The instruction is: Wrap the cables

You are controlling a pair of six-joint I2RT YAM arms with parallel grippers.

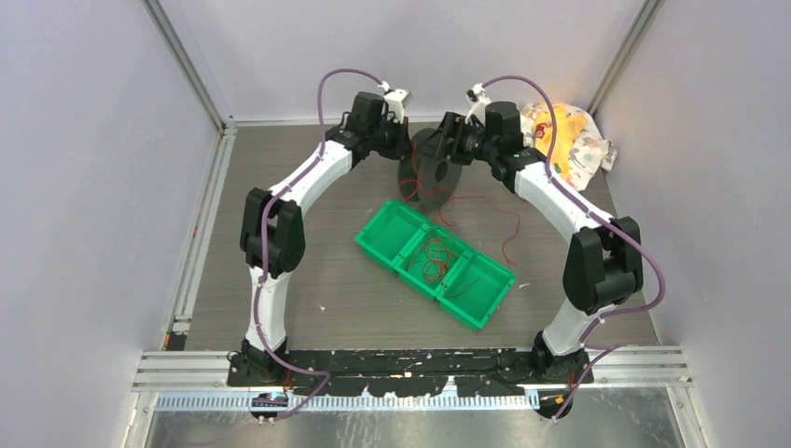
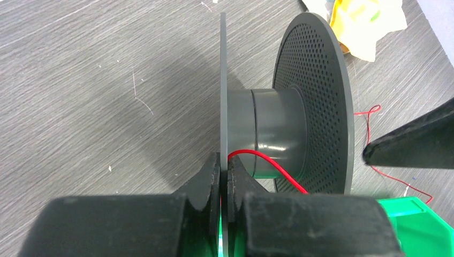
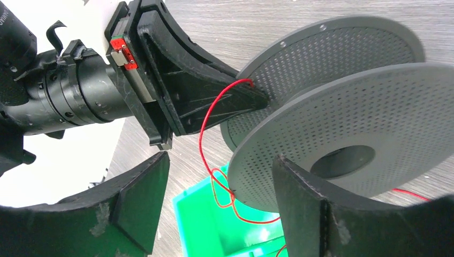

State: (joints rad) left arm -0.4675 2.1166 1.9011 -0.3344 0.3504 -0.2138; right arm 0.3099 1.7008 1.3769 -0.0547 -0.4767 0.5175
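Observation:
A dark grey spool (image 1: 434, 173) stands on edge at the back of the table. My left gripper (image 2: 225, 166) is shut on the rim of its thin flange (image 2: 222, 80), and a red cable (image 2: 278, 168) comes out beside the inner finger and runs across the hub (image 2: 278, 128). The right wrist view shows the same grip (image 3: 251, 99), with the cable (image 3: 206, 123) hanging down in loops into the green tray (image 3: 214, 230). My right gripper (image 3: 219, 209) is open and holds nothing. Its fingers stand either side of the near perforated flange (image 3: 375, 118).
The green three-compartment tray (image 1: 382, 245) lies mid-table with red wire tangled in its middle compartment (image 1: 438, 261). More red wire loops on the table to its right (image 1: 504, 224). A yellow and white bag (image 1: 569, 135) lies in the back right corner. Walls enclose three sides.

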